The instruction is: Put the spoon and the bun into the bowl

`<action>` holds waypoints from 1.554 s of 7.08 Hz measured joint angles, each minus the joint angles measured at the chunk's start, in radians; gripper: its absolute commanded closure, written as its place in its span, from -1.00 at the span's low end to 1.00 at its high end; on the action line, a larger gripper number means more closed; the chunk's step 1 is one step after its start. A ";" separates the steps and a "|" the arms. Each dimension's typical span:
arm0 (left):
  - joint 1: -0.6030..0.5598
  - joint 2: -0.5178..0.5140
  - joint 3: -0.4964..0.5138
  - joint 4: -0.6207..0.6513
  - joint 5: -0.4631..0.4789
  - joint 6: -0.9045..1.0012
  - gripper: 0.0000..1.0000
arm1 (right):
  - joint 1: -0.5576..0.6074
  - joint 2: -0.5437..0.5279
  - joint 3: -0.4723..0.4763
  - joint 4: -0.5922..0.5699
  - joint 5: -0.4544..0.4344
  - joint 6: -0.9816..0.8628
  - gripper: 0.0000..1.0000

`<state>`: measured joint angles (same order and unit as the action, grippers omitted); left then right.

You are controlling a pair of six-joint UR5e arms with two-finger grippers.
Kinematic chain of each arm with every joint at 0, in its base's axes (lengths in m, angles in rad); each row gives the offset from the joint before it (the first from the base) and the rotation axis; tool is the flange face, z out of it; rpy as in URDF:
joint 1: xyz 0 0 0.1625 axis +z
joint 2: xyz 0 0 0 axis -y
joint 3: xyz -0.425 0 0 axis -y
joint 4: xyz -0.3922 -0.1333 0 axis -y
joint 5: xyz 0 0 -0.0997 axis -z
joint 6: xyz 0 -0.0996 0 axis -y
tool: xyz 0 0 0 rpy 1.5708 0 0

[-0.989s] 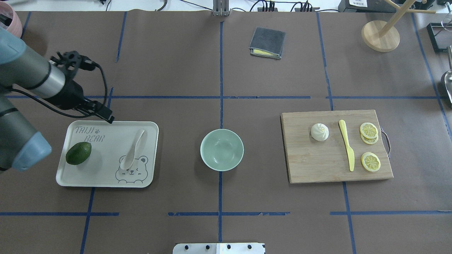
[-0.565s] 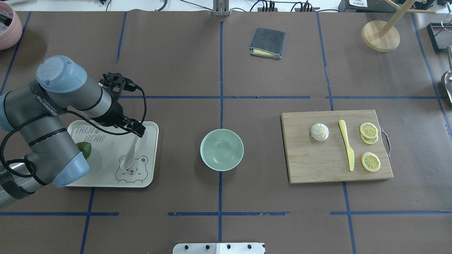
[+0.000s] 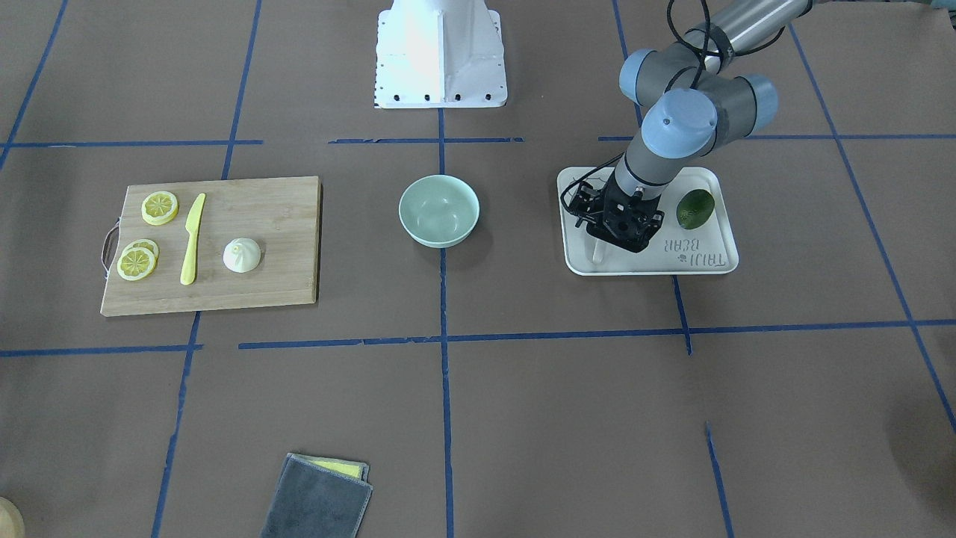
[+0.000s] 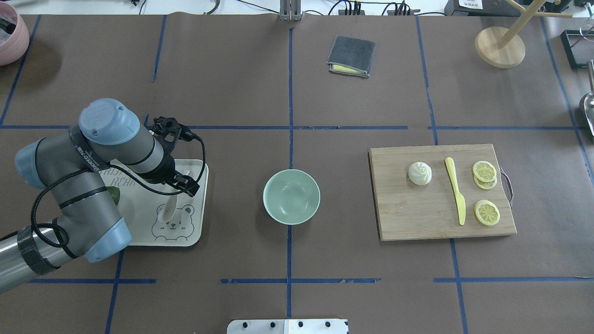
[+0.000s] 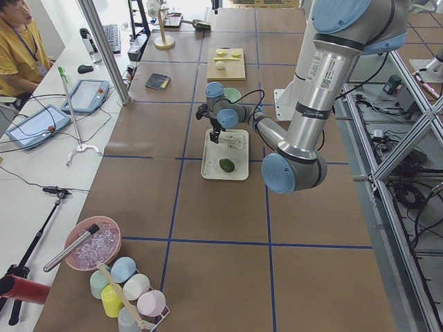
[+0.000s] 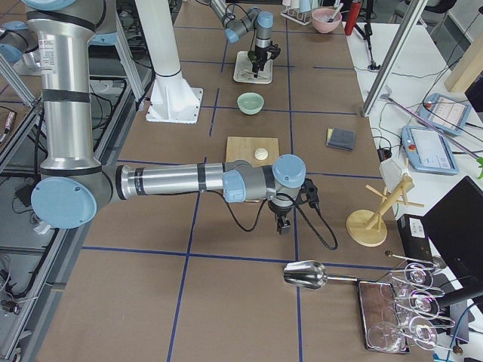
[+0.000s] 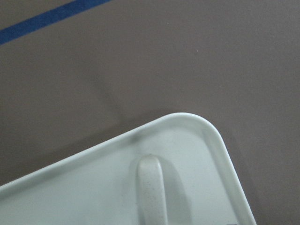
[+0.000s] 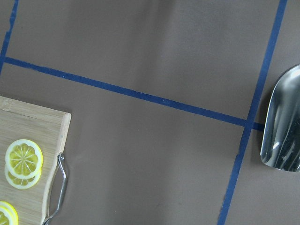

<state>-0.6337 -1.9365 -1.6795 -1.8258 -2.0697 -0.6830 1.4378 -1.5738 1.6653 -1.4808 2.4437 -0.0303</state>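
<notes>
The off-white spoon (image 4: 167, 211) lies on the white tray (image 4: 203, 204), scoop toward me, handle pointing away. My left gripper (image 4: 185, 183) hangs fingers-down over the handle's far end; its own body hides the fingers, so I cannot tell whether it is open or shut. The left wrist view shows the handle tip (image 7: 152, 192) near the tray's corner (image 7: 215, 140). The mint-green bowl (image 4: 291, 196) stands empty at table centre. The white bun (image 4: 420, 173) sits on the cutting board (image 4: 417, 218). My right gripper (image 6: 283, 226) shows only in the exterior right view, beyond the board.
An avocado (image 3: 694, 208) lies on the tray behind the left arm. A yellow knife (image 4: 456, 192) and lemon slices (image 4: 487, 212) share the board. A grey cloth (image 4: 351, 56), wooden stand (image 4: 500, 46), pink bowl (image 4: 9, 32) and metal scoop (image 8: 283, 122) sit at the edges.
My left arm has swung right and toward me, from beyond the tray's far left corner to above the spoon handle. Spoon, bowl and bun have not moved.
</notes>
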 measured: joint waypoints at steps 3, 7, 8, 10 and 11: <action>0.004 0.007 -0.009 0.003 0.006 -0.006 1.00 | 0.000 -0.003 -0.001 0.000 0.016 0.001 -1.00; -0.002 -0.099 -0.065 0.002 0.007 -0.147 1.00 | 0.000 -0.005 0.000 0.000 0.044 0.001 -1.00; 0.005 -0.166 -0.055 -0.016 0.027 -0.257 1.00 | -0.001 -0.004 0.001 0.001 0.048 0.001 -1.00; 0.069 -0.259 0.008 -0.174 0.159 -0.481 1.00 | -0.001 -0.003 0.005 0.002 0.054 0.001 -1.00; 0.103 -0.292 0.056 -0.254 0.232 -0.545 1.00 | -0.001 -0.003 0.007 0.002 0.055 0.001 -1.00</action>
<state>-0.5307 -2.2288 -1.6234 -2.0794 -1.8380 -1.2283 1.4373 -1.5770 1.6719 -1.4788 2.4985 -0.0291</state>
